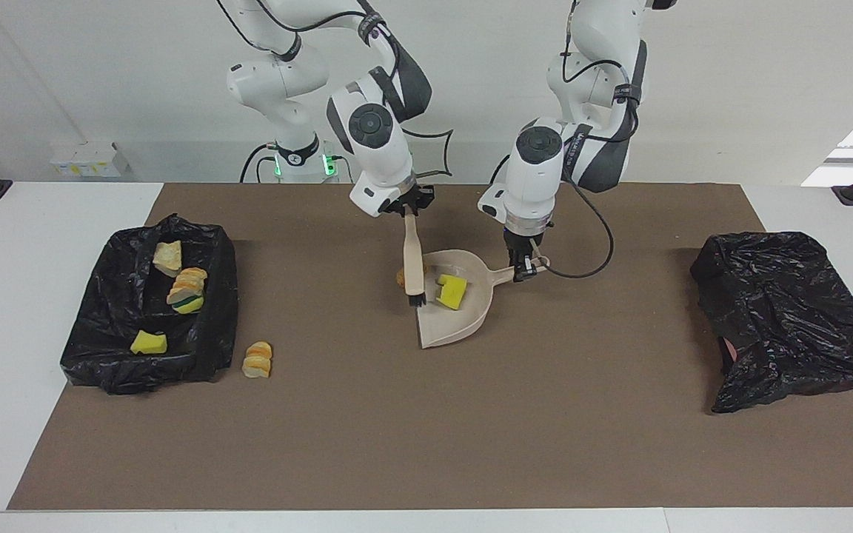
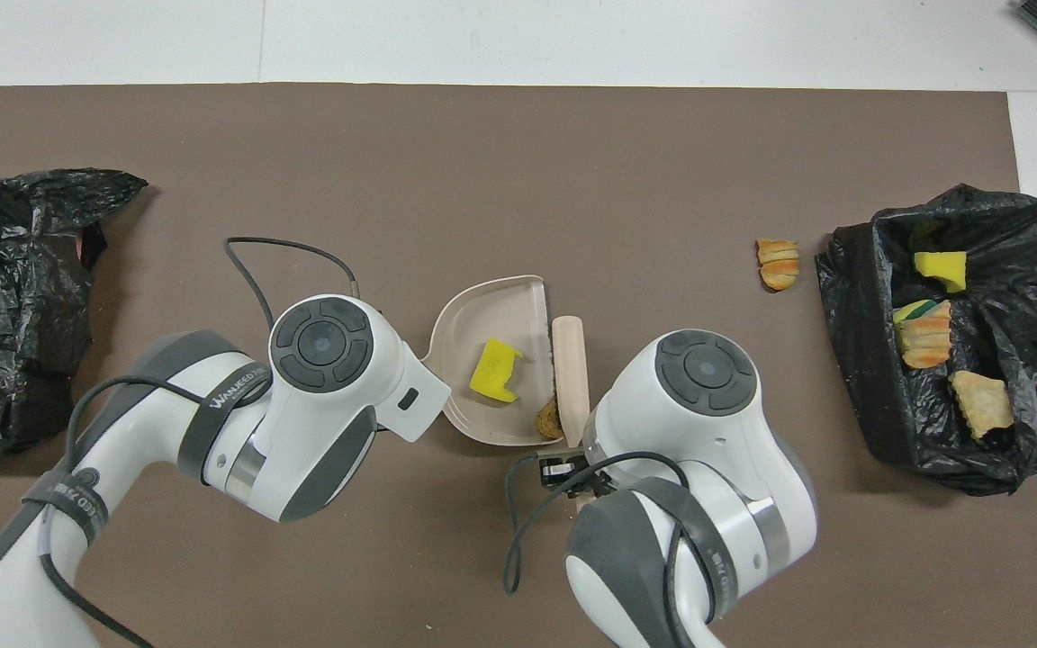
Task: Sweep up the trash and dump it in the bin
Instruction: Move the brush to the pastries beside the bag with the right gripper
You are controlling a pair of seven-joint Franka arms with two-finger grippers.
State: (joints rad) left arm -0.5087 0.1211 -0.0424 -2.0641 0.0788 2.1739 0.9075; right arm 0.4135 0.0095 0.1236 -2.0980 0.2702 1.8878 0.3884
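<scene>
Yellow sponge chunk (image 1: 452, 291) sitting in the dustpan (image 1: 463, 326), left gripper (image 1: 521, 272) fingers clamped on its handle, right gripper (image 1: 407, 209) fingers clamped on the brush (image 1: 414, 263), brown nugget (image 2: 546, 419) at the pan's lip

left gripper (image 1: 521, 275) clamped, right gripper (image 1: 409, 211) clamped

Seen from across the table, a brown mat (image 1: 426, 429) covers most of the white table (image 1: 41, 459). At the mat's three o'clock edge slumps a crumpled black bag (image 1: 782, 318). Toward ten o'clock, a socket box (image 1: 86, 159) sits on the wall.
</scene>
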